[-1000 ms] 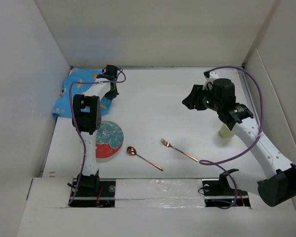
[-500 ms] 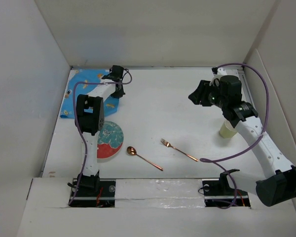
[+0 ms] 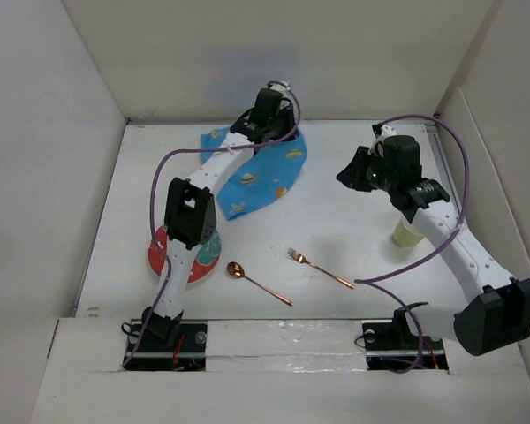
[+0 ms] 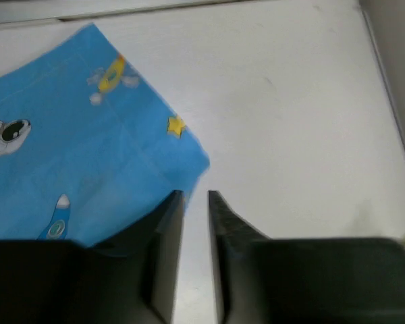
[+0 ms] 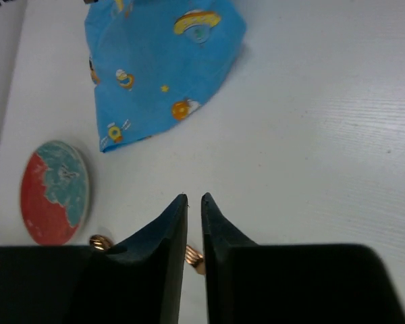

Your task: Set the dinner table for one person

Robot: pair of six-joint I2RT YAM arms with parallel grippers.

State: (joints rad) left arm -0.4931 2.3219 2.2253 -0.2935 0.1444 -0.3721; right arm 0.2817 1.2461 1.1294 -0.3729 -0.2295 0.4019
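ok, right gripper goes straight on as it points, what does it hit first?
Likely the bare dinner table: the right gripper aims at white tabletop short of the blue cartoon-print cloth mat. Depth unclear.

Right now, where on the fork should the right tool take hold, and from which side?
I would grip the fork at the middle of its thin handle, coming straight down from above. It lies flat on the table, prongs to the far left, handle end to the near right, so the right tool should turn to close across the handle.
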